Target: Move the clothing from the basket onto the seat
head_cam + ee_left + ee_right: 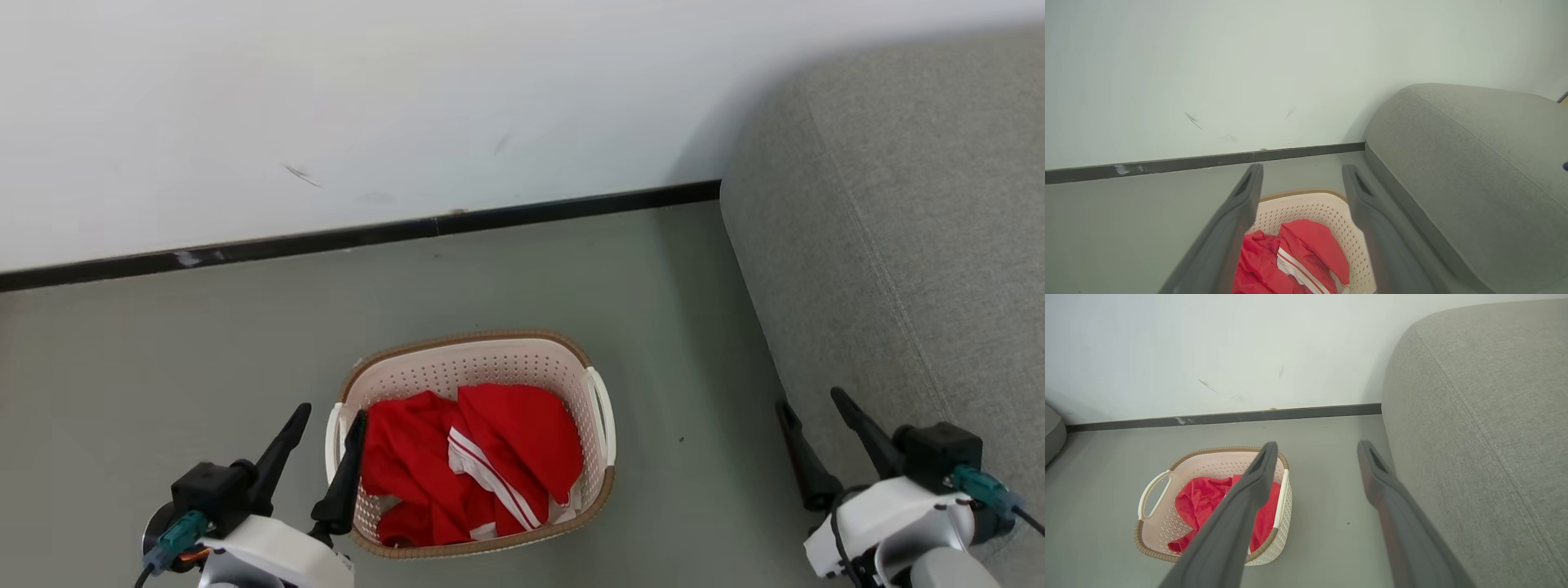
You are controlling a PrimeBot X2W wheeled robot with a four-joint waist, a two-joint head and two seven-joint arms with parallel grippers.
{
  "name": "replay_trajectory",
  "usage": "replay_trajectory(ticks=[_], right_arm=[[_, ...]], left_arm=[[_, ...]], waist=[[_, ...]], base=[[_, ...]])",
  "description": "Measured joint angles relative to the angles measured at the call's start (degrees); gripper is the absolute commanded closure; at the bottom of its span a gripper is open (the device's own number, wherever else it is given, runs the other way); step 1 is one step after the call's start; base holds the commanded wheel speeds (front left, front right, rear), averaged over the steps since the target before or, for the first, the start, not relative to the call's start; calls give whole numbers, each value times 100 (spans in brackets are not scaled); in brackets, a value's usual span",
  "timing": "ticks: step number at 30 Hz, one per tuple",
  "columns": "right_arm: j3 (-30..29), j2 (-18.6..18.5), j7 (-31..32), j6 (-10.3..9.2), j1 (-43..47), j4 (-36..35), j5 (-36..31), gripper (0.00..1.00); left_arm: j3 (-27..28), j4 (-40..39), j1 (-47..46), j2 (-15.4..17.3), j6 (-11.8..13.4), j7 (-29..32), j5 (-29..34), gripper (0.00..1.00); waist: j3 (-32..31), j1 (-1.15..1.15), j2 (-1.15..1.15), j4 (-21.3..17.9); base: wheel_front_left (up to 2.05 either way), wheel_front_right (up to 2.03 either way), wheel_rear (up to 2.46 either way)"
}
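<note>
We see the basket [490,366] standing on the grey floor [163,367], a little out from the white wall [326,98] and its dark baseboard [326,238]. The clothing [514,433] lies inside it as a crumpled red heap, and all the red fabric we can see is within the basket's walls. One piece shows two white stripes and a white hem band toward the near right corner. The seat [898,245] rises at the right, with its rounded end against the wall and a strip of bare floor between it and the basket. The left gripper [331,411] hangs at the basket's left end with its two dark fingers spread apart and nothing between them. Its inner finger [347,465] crosses the white handle on that side. In the left wrist view the same fingers frame the far part of the basket, with the clothing showing between them. The right gripper [809,398] sits near the seat's front edge, its fingers also spread and empty. Through the right wrist view one finger [1241,514] overlaps the basket while the other [1396,506] runs along the floor just beside the seat. A few dark scuffs [302,174] mark the wall.
</note>
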Motion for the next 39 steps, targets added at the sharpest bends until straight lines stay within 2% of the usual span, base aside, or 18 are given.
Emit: replay_trajectory(ticks=[27,39], right_arm=[[83,310,0,0,-757,-232,-158,0],[102,382,0,0,-996,-381,-166,0]], left_arm=[[-1072,576,-1323,353,0,-14,-79,0],[-1178,982,-1864,538,0,168,-176,0]], waist=[[1384,-1,0,-330],[1983,-1,0,-537]], base=[[0,0,0],[0,0,0]])
